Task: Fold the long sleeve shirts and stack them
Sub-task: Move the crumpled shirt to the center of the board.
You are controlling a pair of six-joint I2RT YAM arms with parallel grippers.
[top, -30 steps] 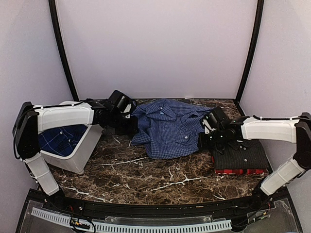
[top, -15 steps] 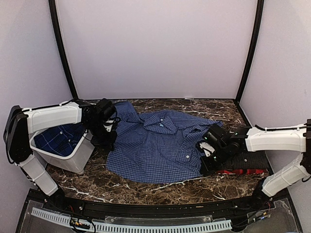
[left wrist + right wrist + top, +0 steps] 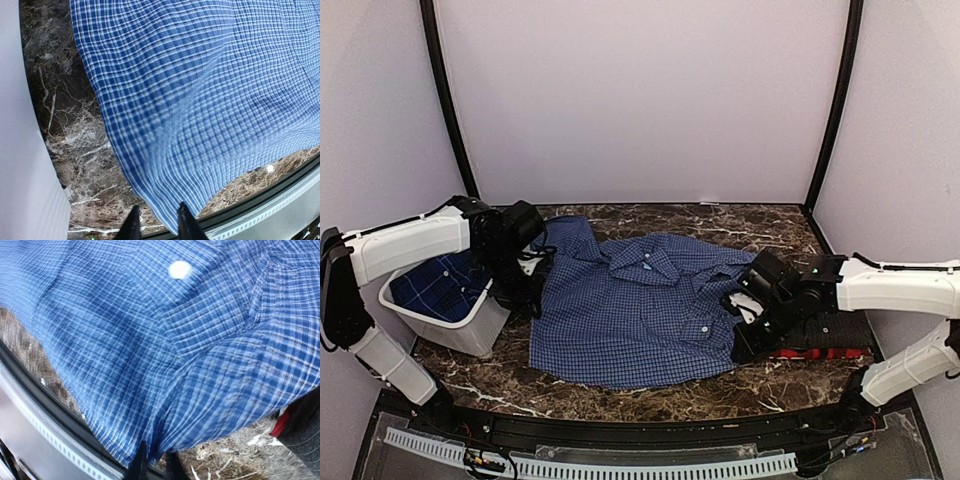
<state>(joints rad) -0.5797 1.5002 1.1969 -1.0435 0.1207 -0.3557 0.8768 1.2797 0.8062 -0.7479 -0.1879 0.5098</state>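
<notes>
Top external view: we see the blue-and-white check shirt (image 3: 630,310) spread open and mostly flat in the middle of the marble table (image 3: 650,395), collar toward the far wall, front up, some wrinkles near the right sleeve. The left gripper (image 3: 528,288) sits low at the shirt's left edge, just beside the white plastic bin (image 3: 450,335). The bin stands at the table's left side and holds a dark blue plaid cloth (image 3: 435,285). The right gripper (image 3: 742,335) is down at the shirt's right edge. Just right of it lies a folded black pinstripe shirt (image 3: 840,330), stacked on a red-and-black plaid shirt (image 3: 820,352) of which we only see a thin red edge at the near side.

Left wrist view: the fingertips (image 3: 182,220) stand a little apart, with marble showing in the gap. The shirt's hem corner comes down right beside the right-hand tip; we cannot tell whether it touches. The bin wall fills the left of this view.

Right wrist view: the fingertips (image 3: 142,460) are nearly together, pinched on the check shirt's hem, and the cloth bunches into folds above them. A white button (image 3: 179,269) shows higher up on the fabric. The stack's black and red corner shows at the lower right, close to the held hem but apart from it.
</notes>
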